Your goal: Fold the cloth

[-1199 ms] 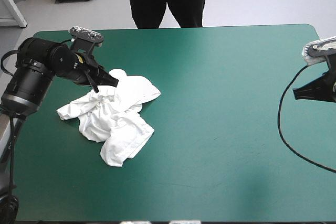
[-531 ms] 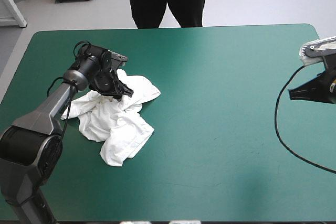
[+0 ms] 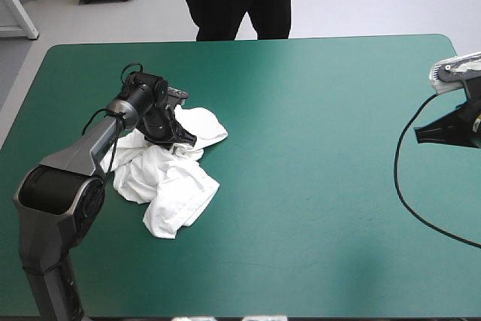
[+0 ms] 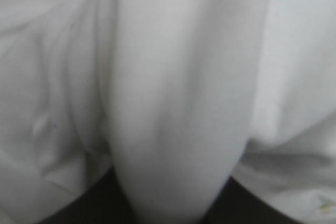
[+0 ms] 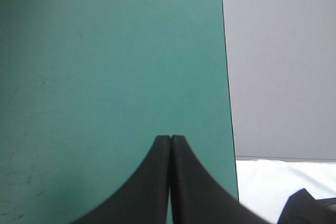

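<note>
T-shirt (image 3: 171, 186) fold between parted left tool (image 3: 186, 140)

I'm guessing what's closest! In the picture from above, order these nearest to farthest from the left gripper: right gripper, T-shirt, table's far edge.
1. T-shirt, right under the left gripper.
2. Table's far edge, beyond it.
3. Right gripper, at the table's right edge.

The left arm (image 3: 79, 155) rises from the lower left of the high view toward the upper left. Its wrist bends down, and the left gripper (image 3: 183, 139) points downward with its black fingers (image 4: 89, 205) parted. The right gripper (image 3: 422, 134) hangs at the right edge, pointing left, its two fingers (image 5: 149, 187) pressed together.
</note>
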Controlling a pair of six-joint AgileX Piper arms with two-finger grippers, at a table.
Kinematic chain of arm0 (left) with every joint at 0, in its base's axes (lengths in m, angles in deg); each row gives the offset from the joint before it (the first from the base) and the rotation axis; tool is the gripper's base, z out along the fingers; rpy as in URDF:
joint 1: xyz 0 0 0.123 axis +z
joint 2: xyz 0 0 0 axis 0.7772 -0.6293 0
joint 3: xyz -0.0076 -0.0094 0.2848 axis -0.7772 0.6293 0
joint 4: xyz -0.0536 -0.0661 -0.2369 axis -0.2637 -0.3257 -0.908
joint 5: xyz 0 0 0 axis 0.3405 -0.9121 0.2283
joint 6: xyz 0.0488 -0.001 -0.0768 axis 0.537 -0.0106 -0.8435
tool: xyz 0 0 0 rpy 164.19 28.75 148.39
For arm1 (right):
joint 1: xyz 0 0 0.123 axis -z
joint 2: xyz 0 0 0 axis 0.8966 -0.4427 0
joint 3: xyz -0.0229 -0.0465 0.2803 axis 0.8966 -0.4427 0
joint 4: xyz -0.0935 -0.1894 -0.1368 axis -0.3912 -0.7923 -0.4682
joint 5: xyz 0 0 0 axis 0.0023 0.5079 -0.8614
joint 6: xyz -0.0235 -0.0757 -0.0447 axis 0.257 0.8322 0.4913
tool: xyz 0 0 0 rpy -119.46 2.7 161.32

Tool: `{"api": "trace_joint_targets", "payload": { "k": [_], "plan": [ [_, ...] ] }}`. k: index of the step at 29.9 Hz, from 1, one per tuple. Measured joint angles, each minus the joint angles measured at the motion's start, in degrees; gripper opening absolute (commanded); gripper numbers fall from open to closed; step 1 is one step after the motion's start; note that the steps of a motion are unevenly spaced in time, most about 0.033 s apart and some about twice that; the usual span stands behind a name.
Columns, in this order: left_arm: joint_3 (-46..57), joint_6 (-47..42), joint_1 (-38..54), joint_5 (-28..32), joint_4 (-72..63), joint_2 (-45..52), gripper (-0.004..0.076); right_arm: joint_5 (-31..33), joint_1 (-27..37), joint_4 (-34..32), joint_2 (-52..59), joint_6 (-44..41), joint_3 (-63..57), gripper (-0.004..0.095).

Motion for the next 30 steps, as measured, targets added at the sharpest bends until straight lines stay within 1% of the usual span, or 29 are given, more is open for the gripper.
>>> {"api": "trace_joint_targets", "payload": {
  "k": [4,9,13,19,24,30],
  "plan": [
    [-0.1,1.2,0.0,-0.3,-0.4,0.0,-0.0009,-0.1,0.0,-0.5,0.0,0.0,0.0,-0.0017],
    [-0.1,5.5,-1.2,-0.3,-3.8,0.3,-0.0009,-0.2,0.0,-0.7,0.0,0.0,0.0,-0.0017],
    [-2.3,7.6,-6.9,-0.8,-7.2,0.2,-0.0009,-0.2,0.0,-0.8,0.0,0.0,0.0,-0.0017],
    [-8.5,8.5,-17.5,-0.7,-9.7,0.0,-0.0009,-0.2,0.0,-0.8,0.0,-0.1,0.0,-0.0017],
    [-11.4,9.4,-22.4,-0.7,-12.3,-1.9,-0.0009,-0.2,0.0,-0.8,0.0,-0.2,0.0,-0.0017],
    [-11.8,10.7,-25.7,-0.5,-15.1,-3.3,-0.0008,-0.1,0.0,-0.8,0.0,-0.2,0.0,-0.0017]
  ]
}}
